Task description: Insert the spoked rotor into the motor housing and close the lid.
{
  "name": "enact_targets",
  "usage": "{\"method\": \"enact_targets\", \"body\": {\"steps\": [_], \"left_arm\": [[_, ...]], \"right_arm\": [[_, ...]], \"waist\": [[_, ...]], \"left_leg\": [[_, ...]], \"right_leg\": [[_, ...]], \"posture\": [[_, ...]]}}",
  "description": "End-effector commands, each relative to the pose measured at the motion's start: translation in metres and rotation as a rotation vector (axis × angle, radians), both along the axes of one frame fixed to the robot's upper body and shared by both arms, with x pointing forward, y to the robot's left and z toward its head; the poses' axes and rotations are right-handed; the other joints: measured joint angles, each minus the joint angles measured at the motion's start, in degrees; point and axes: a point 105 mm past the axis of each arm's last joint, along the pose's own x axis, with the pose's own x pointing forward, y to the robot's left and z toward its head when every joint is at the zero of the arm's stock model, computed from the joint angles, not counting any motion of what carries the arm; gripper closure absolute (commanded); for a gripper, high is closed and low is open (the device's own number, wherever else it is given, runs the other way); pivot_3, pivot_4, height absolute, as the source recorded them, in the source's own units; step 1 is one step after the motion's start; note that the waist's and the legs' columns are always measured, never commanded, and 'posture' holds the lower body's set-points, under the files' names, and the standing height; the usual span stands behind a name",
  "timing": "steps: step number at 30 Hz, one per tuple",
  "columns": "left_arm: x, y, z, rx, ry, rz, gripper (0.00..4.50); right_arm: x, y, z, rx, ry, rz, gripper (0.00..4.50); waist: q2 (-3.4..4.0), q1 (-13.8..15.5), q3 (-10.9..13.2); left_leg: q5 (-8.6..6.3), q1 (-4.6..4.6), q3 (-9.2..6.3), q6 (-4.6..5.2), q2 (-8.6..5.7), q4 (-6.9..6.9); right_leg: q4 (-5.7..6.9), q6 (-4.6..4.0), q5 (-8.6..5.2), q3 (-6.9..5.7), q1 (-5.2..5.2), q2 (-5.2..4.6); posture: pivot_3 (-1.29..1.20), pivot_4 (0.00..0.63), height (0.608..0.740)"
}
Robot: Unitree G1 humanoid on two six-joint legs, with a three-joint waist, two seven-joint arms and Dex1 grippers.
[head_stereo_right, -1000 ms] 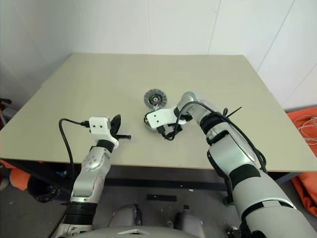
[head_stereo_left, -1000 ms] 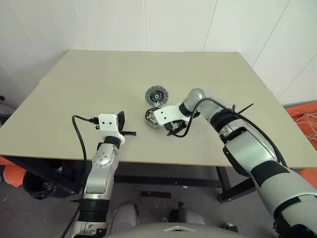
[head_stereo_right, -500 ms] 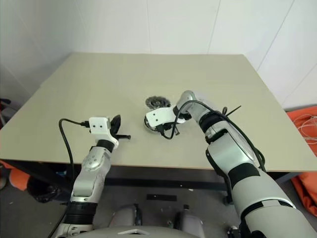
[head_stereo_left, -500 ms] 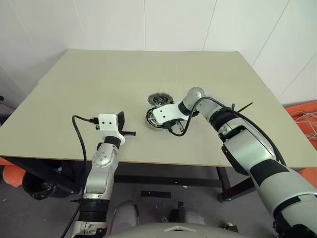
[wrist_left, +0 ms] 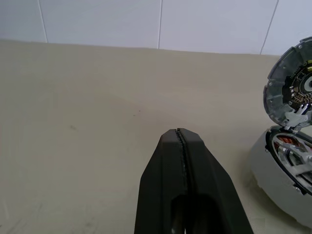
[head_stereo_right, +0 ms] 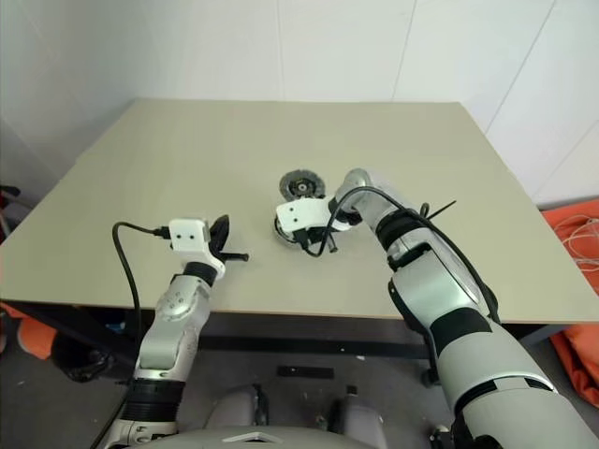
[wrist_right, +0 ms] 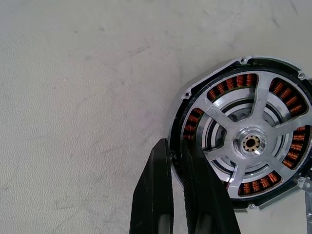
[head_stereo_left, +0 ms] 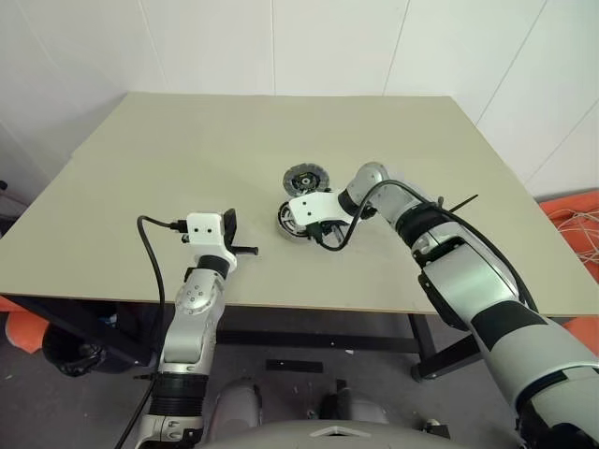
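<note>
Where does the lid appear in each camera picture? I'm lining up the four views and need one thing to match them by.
Left eye view: the lid, tilted up, just beyond the motor housing at the table's middle.
Right eye view: the lid, same place, beside the right hand.
Left wrist view: the lid at the right edge, raised above the housing.
Right wrist view: not in it.
Shared landmark: the housing's copper windings.

R end effector [head_stereo_left: 323, 236] is covering most of the motor housing [head_stereo_left: 292, 224] in the head views. Housing is getting cut off by the frame edge in L wrist view; lid [wrist_left: 291, 83] too. Spoked rotor [wrist_right: 251, 142] is partly visible from left head cam.
</note>
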Motion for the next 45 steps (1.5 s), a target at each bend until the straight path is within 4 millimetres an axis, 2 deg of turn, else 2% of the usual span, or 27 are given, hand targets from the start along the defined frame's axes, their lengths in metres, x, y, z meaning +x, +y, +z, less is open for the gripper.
{"method": "enact_targets", "body": {"steps": [1, 7, 9, 11, 14, 19, 22, 29, 36, 45], "left_arm": [[0.003, -0.002, 0.010, -0.007, -0.040, -0.008, 4.50], [0.004, -0.004, 0.007, -0.007, -0.032, -0.018, 4.50], [0.005, -0.005, 0.007, -0.006, -0.031, -0.024, 4.50], [0.006, -0.006, 0.007, -0.006, -0.030, -0.027, 4.50], [0.006, -0.005, 0.006, -0.006, -0.027, -0.027, 4.50], [0.007, -0.005, 0.006, -0.008, -0.024, -0.028, 4.50], [0.007, -0.005, 0.005, -0.010, -0.024, -0.026, 4.50], [0.007, -0.004, 0.005, -0.016, -0.021, -0.019, 4.50], [0.008, -0.005, 0.004, -0.021, -0.016, -0.025, 4.50], [0.008, -0.006, 0.001, -0.020, -0.005, -0.031, 4.50]], "right_arm": [[0.008, 0.000, 0.033, 0.075, -0.053, -0.037, 4.49], [0.001, -0.015, 0.035, 0.019, -0.021, -0.085, 4.49], [-0.007, -0.020, 0.034, 0.012, 0.046, -0.141, 4.49], [-0.017, -0.017, 0.035, 0.029, 0.110, -0.177, 4.49], [-0.024, -0.002, 0.046, 0.111, 0.184, -0.263, 4.49], [-0.021, 0.022, 0.059, 0.250, 0.284, -0.486, 4.49], [-0.016, 0.029, 0.063, 0.296, 0.322, -0.613, 4.49], [-0.010, 0.018, 0.057, 0.300, 0.405, -0.842, 4.49], [-0.013, 0.014, 0.058, 0.305, 0.482, -0.936, 4.49], [-0.016, 0.034, 0.068, 0.363, 0.600, -1.018, 4.49]], "waist": [[0.00, 0.07, 0.00], [-0.01, 0.18, 0.00], [-0.01, 0.21, 0.00], [-0.01, 0.21, 0.01], [-0.01, -0.05, 0.01], [-0.01, 0.14, 0.01], [0.00, 0.29, 0.02], [-0.02, 0.37, 0.03], [0.02, 0.10, 0.07], [0.11, 0.25, 0.12]], "left_leg": [[0.00, -0.08, 0.00, 0.01, 0.00, 0.03], [-0.01, -0.24, 0.00, 0.09, 0.00, 0.13], [-0.01, -0.25, 0.00, 0.09, 0.01, 0.13], [0.00, -0.24, -0.01, 0.08, 0.01, 0.14], [0.00, -0.20, -0.01, 0.07, 0.02, 0.15], [0.09, 0.00, -0.01, -0.12, 0.05, 0.16], [0.12, 0.05, -0.03, -0.35, 0.05, 0.16], [0.22, 0.27, -0.06, -0.63, 0.02, 0.14], [0.32, 0.29, -0.08, -0.82, 0.02, 0.05], [0.37, 0.32, -0.09, -0.91, 0.01, -0.02]], "right_leg": [[0.02, 0.00, 0.00, -0.01, -0.06, 0.00], [0.06, 0.00, 0.00, -0.02, -0.18, -0.01], [0.09, 0.00, 0.00, -0.02, -0.20, 0.00], [0.11, 0.00, 0.00, -0.02, -0.19, 0.00], [0.17, 0.00, 0.00, -0.02, -0.21, 0.00], [0.59, -0.23, -0.14, -0.01, -0.24, 0.00], [0.70, -0.27, -0.17, -0.01, -0.23, 0.00], [0.69, -0.25, -0.16, -0.01, 0.02, -0.01], [0.69, -0.25, -0.16, -0.01, -0.02, 0.01], [0.70, -0.25, -0.16, -0.01, -0.02, 0.00]], "posture": [[0.00, 0.000, 0.740], [0.00, 0.000, 0.740], [0.00, 0.000, 0.740], [0.00, 0.000, 0.740], [0.00, 0.000, 0.740], [0.00, 0.000, 0.740], [0.00, 0.000, 0.740], [0.00, 0.000, 0.740], [0.00, 0.000, 0.740], [0.00, 0.000, 0.740]]}}
